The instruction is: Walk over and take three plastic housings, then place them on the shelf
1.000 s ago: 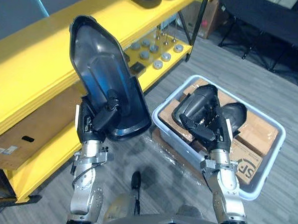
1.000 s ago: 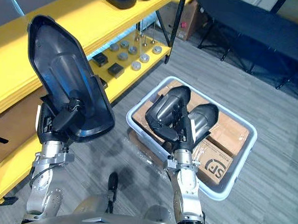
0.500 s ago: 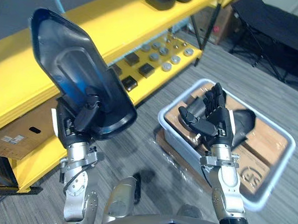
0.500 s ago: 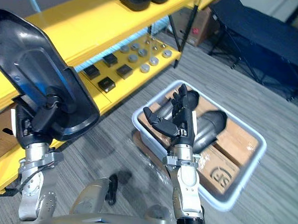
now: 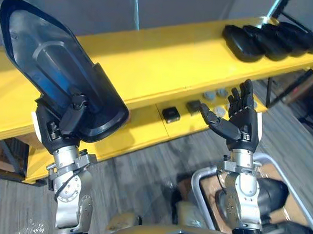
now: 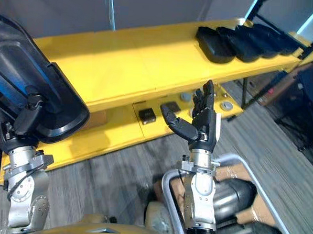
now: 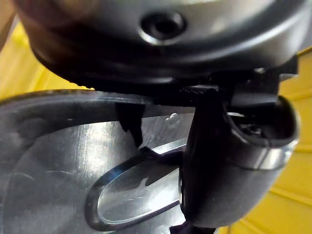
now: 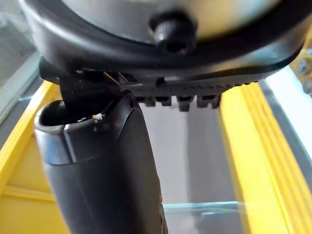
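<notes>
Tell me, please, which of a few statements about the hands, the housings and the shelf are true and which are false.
1. The left hand holds a black plastic housing raised in front of the yellow shelf. True.
2. The right hand is closed round a housing. False: its fingers are straight and it holds nothing.
3. A row of shelved housings lies on the shelf's top level. True.
4. The grey bin beside the right arm is empty. False: dark binned housings lie in it.
</notes>
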Motion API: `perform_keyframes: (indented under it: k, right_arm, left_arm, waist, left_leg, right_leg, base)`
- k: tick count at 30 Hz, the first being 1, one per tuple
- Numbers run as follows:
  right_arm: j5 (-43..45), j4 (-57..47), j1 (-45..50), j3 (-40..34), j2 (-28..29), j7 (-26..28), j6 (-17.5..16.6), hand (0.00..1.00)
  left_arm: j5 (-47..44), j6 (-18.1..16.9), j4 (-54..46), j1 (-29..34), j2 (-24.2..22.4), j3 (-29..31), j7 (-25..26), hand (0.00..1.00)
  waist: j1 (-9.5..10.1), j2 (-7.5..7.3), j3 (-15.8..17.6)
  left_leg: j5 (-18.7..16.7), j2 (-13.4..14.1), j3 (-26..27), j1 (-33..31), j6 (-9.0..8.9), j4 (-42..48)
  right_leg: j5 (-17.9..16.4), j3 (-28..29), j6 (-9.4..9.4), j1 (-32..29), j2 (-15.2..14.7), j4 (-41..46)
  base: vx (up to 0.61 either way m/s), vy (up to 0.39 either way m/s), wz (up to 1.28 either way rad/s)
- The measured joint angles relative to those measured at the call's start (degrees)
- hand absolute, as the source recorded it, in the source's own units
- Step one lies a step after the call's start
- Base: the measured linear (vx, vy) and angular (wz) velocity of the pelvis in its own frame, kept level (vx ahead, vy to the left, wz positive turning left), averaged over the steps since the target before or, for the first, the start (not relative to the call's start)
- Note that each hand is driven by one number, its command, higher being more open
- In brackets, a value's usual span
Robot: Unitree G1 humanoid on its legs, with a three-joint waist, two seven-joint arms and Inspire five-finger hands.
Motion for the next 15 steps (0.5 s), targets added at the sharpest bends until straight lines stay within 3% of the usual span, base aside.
perform_keyframes:
  k: [2,4,5,6,7,8,15]
  right_arm:
    - [0.2,0.0,-0.1,-3.4,-1.2,-0.2,0.0,1.0]
    - [0.5,-0.1,0.8,-6.3,-0.9,-1.0,0.0,1.0]
    - [0.6,0.0,1.3,-7.9,-0.5,-1.5,0.1,1.0]
    - [0.6,0.0,1.3,-9.3,0.2,-1.9,0.1,1.0]
    - [0.7,-0.1,1.2,-10.1,0.5,-2.0,0.1,1.0]
    - [1.1,0.1,1.4,-10.6,1.5,-2.1,0.2,1.0]
    - [2.3,-0.2,2.6,-7.6,6.3,-1.8,0.2,1.0]
  left_arm:
    - [0.0,0.1,0.6,-0.2,-1.7,-2.2,-2.3,0.0]
    - [0.0,0.2,0.6,-0.6,-1.9,-3.4,-4.4,0.0]
    - [0.0,0.1,0.7,-1.1,-1.7,-3.7,-5.8,0.0]
    - [0.2,0.1,0.6,-1.5,-1.3,-3.7,-6.6,0.0]
    - [0.2,0.1,0.4,-1.9,-1.1,-3.7,-6.9,0.0]
    - [0.1,0.1,0.4,-2.3,-1.0,-3.6,-7.0,0.0]
    - [0.0,0.2,0.4,-2.2,-0.7,-3.7,-6.8,0.0]
  waist:
    - [-1.14,1.49,-0.7]
    - [-1.3,1.47,-0.7]
    - [-1.28,1.18,-0.6]
    - [-1.42,1.47,-0.8]
    - [-1.58,2.03,-0.7]
    - [-0.99,1.84,-0.7]
    - [-1.16,0.62,-1.0]
  left_leg:
    - [0.8,2.2,4.8,0.8,-0.88,-1.8]
    - [1.9,2.4,8.0,1.5,-1.18,-0.9]
    - [0.9,2.3,9.1,0.7,-0.15,-0.3]
    - [1.7,3.6,10.4,1.5,0.35,-5.8]
    - [5.0,5.0,11.2,2.1,0.29,-10.1]
    - [6.6,4.2,12.6,3.1,1.97,-12.1]
    - [7.0,1.6,14.8,2.7,2.47,-12.9]
  right_leg:
    - [0.4,-2.3,-0.7,2.8,0.6,-3.1]
    - [0.6,-3.0,-0.89,5.3,0.0,-4.6]
    - [0.6,-3.4,-0.9,6.7,-1.2,-5.5]
    - [0.6,-3.8,-0.89,6.6,-1.4,-5.2]
    - [0.6,-4.1,-0.85,6.6,-1.3,-5.2]
    - [0.8,-3.4,-0.01,6.4,-2.0,-5.3]
    - [2.1,-2.6,1.96,6.9,-4.5,-9.2]
  base:
    - [0.26,-0.095,0.4]
    - [0.19,-0.009,0.3]
    - [0.14,0.05,0.32]
    - [0.06,0.053,0.25]
    - [0.04,0.086,-0.03]
    - [0.0,0.122,-0.09]
    - [-0.03,0.073,-0.11]
